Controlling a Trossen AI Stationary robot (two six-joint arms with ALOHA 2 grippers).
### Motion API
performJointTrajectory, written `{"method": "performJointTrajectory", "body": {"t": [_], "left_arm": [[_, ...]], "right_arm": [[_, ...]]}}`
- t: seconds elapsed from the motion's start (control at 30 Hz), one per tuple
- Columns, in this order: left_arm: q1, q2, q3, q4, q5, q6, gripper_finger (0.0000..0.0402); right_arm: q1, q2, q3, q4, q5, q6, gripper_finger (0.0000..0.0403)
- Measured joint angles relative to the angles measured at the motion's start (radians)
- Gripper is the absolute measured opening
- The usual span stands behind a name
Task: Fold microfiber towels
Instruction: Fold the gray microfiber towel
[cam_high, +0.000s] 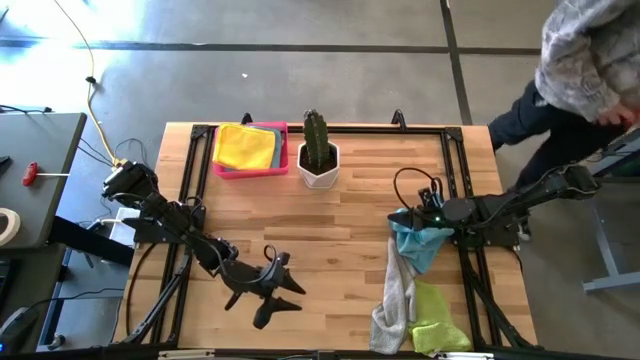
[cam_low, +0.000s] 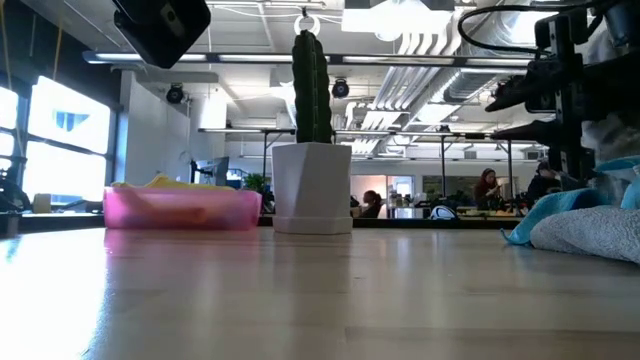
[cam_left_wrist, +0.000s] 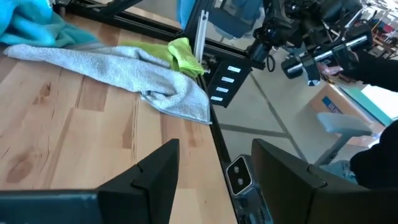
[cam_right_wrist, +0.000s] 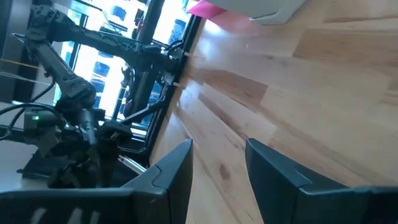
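Observation:
Three microfiber towels lie in a loose heap at the table's near right: a light blue one (cam_high: 420, 242), a grey one (cam_high: 393, 305) and a lime green one (cam_high: 437, 322). The grey towel (cam_left_wrist: 124, 68) overlaps the green one (cam_left_wrist: 181, 55). A yellow towel (cam_high: 245, 147) lies in the pink tray (cam_high: 270, 168) at the far left. My left gripper (cam_high: 290, 295) hovers open near the table's near edge, left of the heap, nothing between its fingers (cam_left_wrist: 214, 168). My right gripper (cam_high: 400, 217) stands open just above the blue towel's far end, pointing toward the table's left (cam_right_wrist: 217, 165).
A cactus in a white pot (cam_high: 318, 158) stands at the far middle, next to the pink tray. A black frame (cam_high: 455, 150) runs along the table's edges. A person (cam_high: 585, 60) stands beyond the far right corner. Bare wood (cam_high: 330, 230) lies between the arms.

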Motion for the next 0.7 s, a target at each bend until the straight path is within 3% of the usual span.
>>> {"method": "performJointTrajectory", "body": {"t": [0.13,0.33,0.53,0.7], "left_arm": [[0.000,0.000,0.000,0.000,-0.019,0.000,0.0191],[0.000,0.000,0.000,0.000,-0.019,0.000,0.0191],[0.000,0.000,0.000,-0.001,-0.019,0.000,0.0191],[0.000,0.000,0.000,-0.001,-0.019,0.000,0.0191]], "right_arm": [[0.001,0.001,0.000,0.080,-0.036,-0.160,0.0139],[0.052,0.074,0.056,0.307,-0.230,-0.457,0.0139],[0.157,0.284,0.206,0.271,-0.227,-0.663,0.0139],[0.186,0.468,0.376,0.006,-0.309,-0.629,0.0139]]}}
